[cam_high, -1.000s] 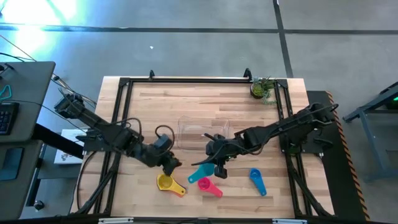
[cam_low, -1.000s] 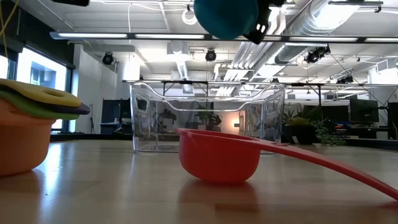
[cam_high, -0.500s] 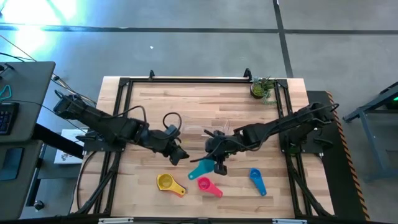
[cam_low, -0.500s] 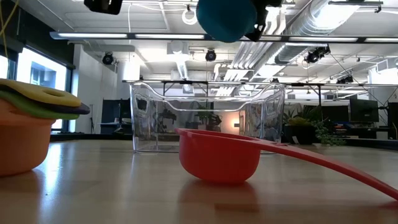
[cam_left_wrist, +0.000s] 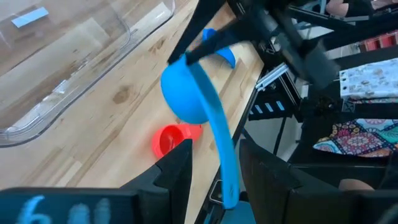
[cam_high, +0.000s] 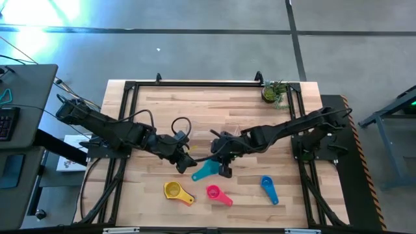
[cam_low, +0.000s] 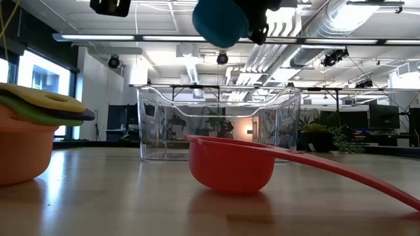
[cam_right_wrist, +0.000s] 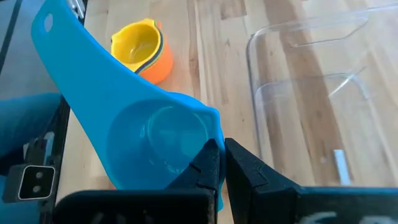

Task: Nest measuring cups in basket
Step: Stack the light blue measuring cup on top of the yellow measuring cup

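Observation:
A teal measuring cup (cam_high: 207, 171) hangs above the table in front of the clear basket (cam_high: 214, 138), and my right gripper (cam_high: 224, 164) is shut on it. My left gripper (cam_high: 187, 165) is open. Its fingers stand on either side of the cup's handle (cam_left_wrist: 219, 146) near its free end, with a gap showing. A yellow-topped stack of cups (cam_high: 173, 190), a coral-red cup (cam_high: 214, 192) and a blue cup (cam_high: 268, 188) rest on their bases near the table's front. In the low view the teal cup (cam_low: 220, 19) is well above the basket (cam_low: 216, 124). My right gripper pinches the rim of the teal cup's bowl (cam_right_wrist: 213, 127) between its two fingers, on the side opposite the handle. The fingers slant down from the table's right side. The cup is lifted clear, its hollow facing up, its handle (cam_right_wrist: 62, 56) pointing toward my left arm.
A small potted plant (cam_high: 274, 91) stands at the far right corner. Black frame rails (cam_high: 195, 83) run along the table's edges. The coral-red cup (cam_low: 231, 164) and the orange-based stack (cam_low: 29, 131) lie in front of the basket.
My left gripper has gone from above the yellow stack toward the far edge and to the right, up to the teal cup's handle, then kept still. My right gripper has carried the teal cup a little to the left and toward the basket, still lifted clear.

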